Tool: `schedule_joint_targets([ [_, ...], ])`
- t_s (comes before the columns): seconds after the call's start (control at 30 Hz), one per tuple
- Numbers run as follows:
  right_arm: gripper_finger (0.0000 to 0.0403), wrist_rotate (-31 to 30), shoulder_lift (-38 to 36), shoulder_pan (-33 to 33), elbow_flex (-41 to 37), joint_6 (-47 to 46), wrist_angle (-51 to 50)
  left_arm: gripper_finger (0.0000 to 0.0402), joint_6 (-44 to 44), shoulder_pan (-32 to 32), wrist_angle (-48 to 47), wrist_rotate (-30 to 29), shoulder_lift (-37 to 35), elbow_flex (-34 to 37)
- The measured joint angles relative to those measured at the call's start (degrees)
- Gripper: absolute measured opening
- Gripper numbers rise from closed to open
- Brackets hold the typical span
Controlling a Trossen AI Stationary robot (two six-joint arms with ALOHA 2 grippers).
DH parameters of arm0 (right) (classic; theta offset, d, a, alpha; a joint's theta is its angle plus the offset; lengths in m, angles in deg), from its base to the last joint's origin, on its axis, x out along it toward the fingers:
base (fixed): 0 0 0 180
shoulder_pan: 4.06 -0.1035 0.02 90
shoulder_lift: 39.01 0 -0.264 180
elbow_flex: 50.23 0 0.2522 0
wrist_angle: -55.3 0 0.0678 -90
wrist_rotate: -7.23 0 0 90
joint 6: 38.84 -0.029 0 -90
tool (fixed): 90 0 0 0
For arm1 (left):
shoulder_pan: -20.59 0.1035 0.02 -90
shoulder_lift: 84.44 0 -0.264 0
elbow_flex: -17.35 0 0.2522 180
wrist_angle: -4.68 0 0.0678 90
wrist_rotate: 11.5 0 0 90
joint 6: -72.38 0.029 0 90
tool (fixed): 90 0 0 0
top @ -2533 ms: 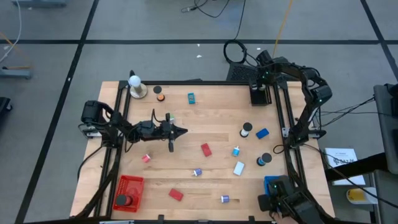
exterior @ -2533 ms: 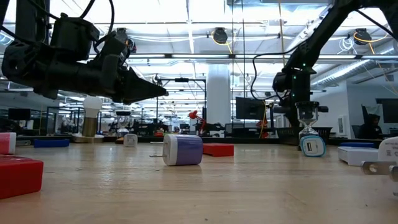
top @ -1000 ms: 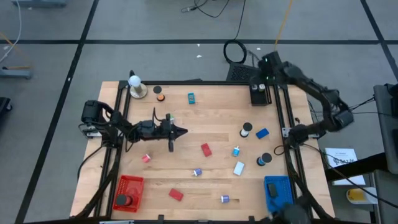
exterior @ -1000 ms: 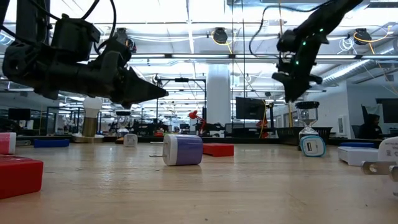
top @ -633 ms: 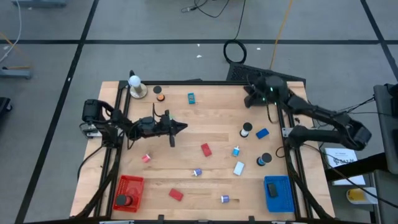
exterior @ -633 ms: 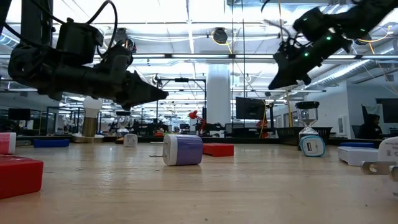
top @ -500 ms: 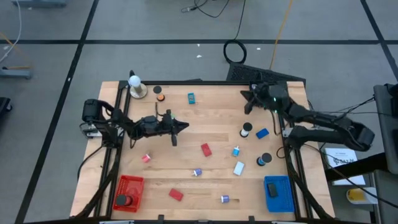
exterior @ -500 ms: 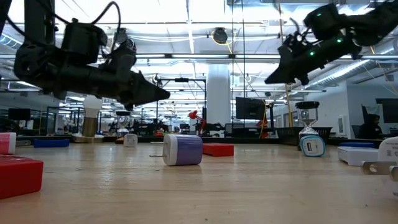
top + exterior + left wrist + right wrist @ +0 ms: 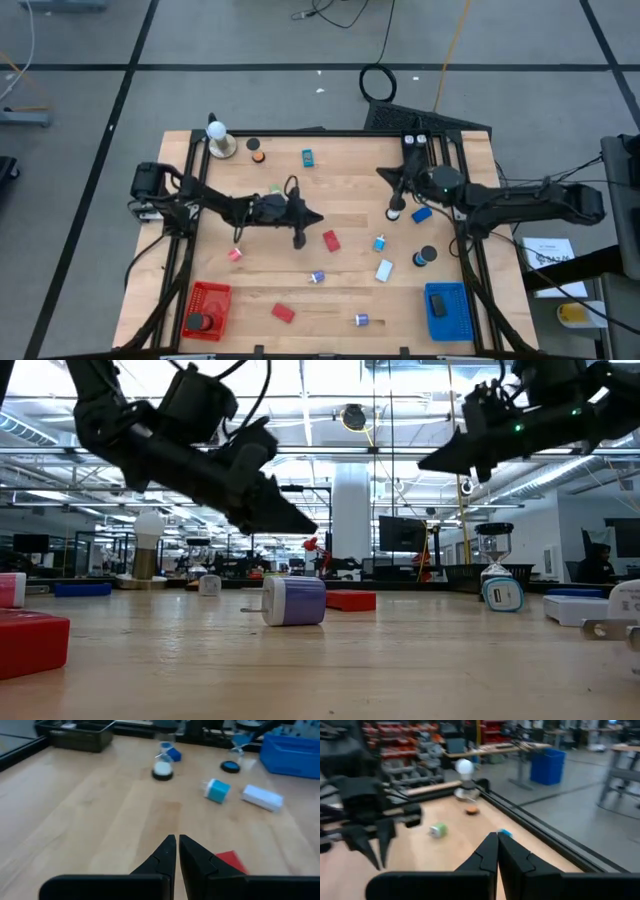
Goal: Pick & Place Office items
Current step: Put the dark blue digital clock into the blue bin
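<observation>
The office items lie scattered on the wooden table [image 9: 350,150]: a red block [image 9: 331,240], a blue and white piece [image 9: 380,243], a white block [image 9: 384,270], a black roll [image 9: 396,209], a blue block [image 9: 421,214] and a black disc [image 9: 426,256]. My left gripper [image 9: 318,217] hangs shut above the table's middle, just left of the red block [image 9: 230,860], holding nothing. My right gripper [image 9: 378,172] is shut and empty, level above the far right part, pointing toward the table's left edge.
A red mesh basket [image 9: 207,310] stands at the near left and a blue one [image 9: 447,310] at the near right. A white ball on a tan base [image 9: 218,140] stands at the far left corner. Small bits [image 9: 307,157] lie along the far edge. A purple and white piece [image 9: 293,601] lies near the front.
My left gripper has gone toward the table's right edge and tipped its fingers lower, ending beside the red block. My right gripper has swung from pointing down at the far right corner to level, coming in over the table and pointing at its left edge.
</observation>
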Motion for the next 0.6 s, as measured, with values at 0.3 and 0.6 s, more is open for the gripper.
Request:
schedule_joint_targets([
  [0.3,0.0001,-13.5,0.0,-12.0,-1.2,2.6,0.2,0.0026,-1.4,-4.2,-8.3,-3.0,0.0,-5.1],
  [0.6,0.0001,-16.0,-4.0,-13.1,5.6,-0.6,-21.5,0.0026,1.4,-2.4,4.4,-2.7,0.0,-1.0],
])
